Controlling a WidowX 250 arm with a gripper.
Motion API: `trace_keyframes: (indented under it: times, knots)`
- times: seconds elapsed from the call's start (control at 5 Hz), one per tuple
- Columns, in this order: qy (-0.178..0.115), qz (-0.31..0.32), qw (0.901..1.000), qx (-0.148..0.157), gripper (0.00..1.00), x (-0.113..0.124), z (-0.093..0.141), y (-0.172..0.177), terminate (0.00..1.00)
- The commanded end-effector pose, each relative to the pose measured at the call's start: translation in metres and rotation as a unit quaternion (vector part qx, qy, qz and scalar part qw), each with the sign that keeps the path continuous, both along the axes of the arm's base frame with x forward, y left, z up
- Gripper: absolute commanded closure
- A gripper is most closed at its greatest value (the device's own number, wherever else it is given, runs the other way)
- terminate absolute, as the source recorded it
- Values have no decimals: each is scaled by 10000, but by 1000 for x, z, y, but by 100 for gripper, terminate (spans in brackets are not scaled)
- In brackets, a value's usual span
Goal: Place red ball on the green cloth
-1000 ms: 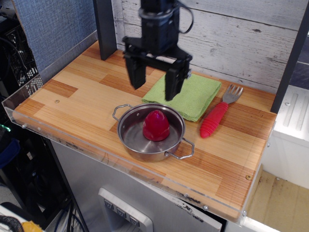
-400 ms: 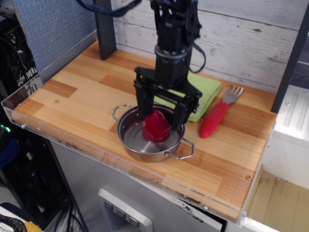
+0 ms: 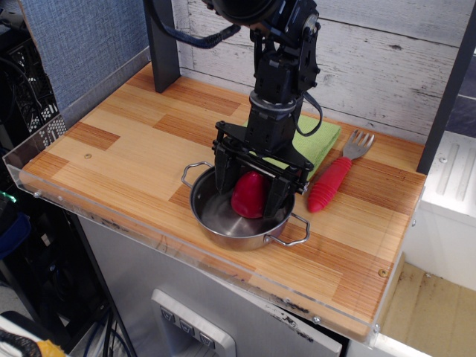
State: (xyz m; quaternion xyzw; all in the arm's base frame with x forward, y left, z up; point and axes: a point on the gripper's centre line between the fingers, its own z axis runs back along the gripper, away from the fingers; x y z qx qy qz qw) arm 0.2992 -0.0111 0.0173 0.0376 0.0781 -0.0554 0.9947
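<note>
The red ball (image 3: 250,195) sits inside the steel pot (image 3: 221,227) near the front middle of the wooden table. My gripper (image 3: 251,199) reaches down into the pot. Its black fingers (image 3: 225,184) stand on the left and right of the ball and touch its sides, so it is shut on the ball. The ball is still low in the pot. The green cloth (image 3: 318,139) lies flat just behind the pot, and my arm hides much of it.
A red-handled fork (image 3: 330,183) lies to the right of the pot, next to the cloth. A dark post (image 3: 162,44) stands at the back left. A clear plastic rim (image 3: 111,223) runs along the table's front edge.
My gripper came down from above the cloth into the pot and closed in around the ball. The pot and the ball shifted a little to the right.
</note>
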Motion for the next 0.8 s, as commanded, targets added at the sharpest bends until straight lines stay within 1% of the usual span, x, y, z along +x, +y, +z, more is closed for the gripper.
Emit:
trace_keyframes:
  times: [0.0, 0.2, 0.4, 0.6]
  knots:
    - [-289, -79, 9995, 78, 100, 5, 16, -1, 0]
    - [-423, -117, 9990, 55, 100, 3, 29, 1, 0]
    - [-568, -248, 9980, -131, 100, 1, 46, 0, 0]
    - [-815, -249, 9961, -229, 100, 1, 78, 4, 0]
